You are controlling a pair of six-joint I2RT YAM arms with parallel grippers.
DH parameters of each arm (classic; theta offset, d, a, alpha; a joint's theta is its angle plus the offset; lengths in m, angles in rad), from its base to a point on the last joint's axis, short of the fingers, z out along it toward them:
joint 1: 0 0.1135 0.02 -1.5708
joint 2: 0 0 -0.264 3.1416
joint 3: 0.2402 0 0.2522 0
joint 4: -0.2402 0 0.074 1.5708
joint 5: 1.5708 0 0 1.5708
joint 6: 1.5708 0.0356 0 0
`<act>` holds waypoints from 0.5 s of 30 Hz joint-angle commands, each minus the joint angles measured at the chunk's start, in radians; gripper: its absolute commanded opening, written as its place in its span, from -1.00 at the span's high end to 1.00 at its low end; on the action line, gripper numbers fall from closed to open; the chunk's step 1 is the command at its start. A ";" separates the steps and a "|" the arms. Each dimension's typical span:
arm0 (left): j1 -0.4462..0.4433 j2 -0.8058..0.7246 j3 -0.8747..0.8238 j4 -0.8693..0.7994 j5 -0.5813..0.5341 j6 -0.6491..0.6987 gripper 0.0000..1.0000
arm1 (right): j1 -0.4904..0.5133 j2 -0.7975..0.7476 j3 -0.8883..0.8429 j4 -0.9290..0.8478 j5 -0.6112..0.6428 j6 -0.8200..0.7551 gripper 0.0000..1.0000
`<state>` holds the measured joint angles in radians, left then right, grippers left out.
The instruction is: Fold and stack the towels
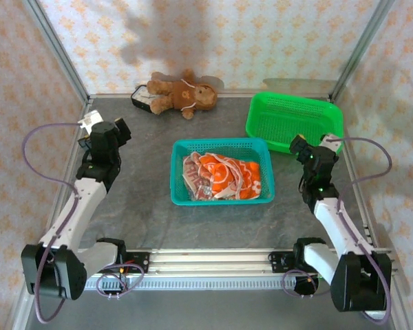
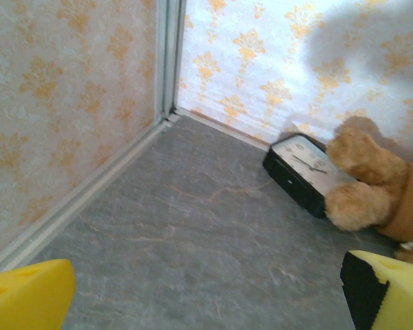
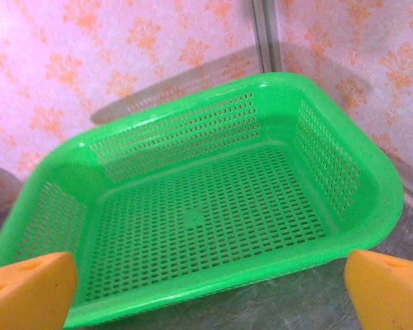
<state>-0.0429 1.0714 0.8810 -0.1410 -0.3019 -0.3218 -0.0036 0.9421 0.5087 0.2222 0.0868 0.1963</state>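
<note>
From above, the towels point(image 1: 221, 177) lie as 1 crumpled heap of orange and cream cloth inside the teal basket point(image 1: 220, 142) at the middle of the table point(image 1: 144, 206). None is folded or spread out, so the job looks to be at its very start, and I cannot tell the separate cloths apart in the heap. The left gripper point(image 1: 119, 130) hangs well to the left of that basket and points toward the far left corner, while the right gripper point(image 1: 299, 146) sits just beside the near right corner of the green basket point(image 1: 294, 122). Neither touches the cloth, which suggests both arms are parked clear of the pile. A teddy bear point(image 1: 182, 94) lies against the back wall with a clock point(image 1: 143, 98) at its feet, both apart from the work. In the left wrist view, the 2 yellow fingers point(image 2: 24, 295) stand at opposite bottom corners, spread wide with bare table point(image 2: 193, 234) between them and nothing held; the clock point(image 2: 299, 172) and the bear's legs point(image 2: 361, 185) lie ahead to the right. In the right wrist view, the orange fingers point(image 3: 27, 292) are spread just as wide and hold nothing, looking into the green basket point(image 3: 206, 220), which has nothing in it and probably waits for the folded stack.
</note>
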 commanded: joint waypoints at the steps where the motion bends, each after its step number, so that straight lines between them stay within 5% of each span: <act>1: 0.005 -0.033 0.029 -0.263 0.163 -0.097 -1.00 | -0.006 -0.066 0.032 -0.161 0.062 0.214 -0.99; 7: -0.090 -0.043 0.071 -0.359 0.261 -0.207 -0.99 | -0.006 -0.091 0.107 -0.267 -0.056 0.190 -0.99; 15: -0.536 0.105 0.172 -0.496 0.109 -0.377 -0.90 | -0.005 -0.086 0.141 -0.323 -0.087 0.177 -0.99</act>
<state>-0.4629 1.1156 1.0012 -0.5388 -0.1333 -0.6060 -0.0059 0.8639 0.6266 -0.0441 0.0193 0.3664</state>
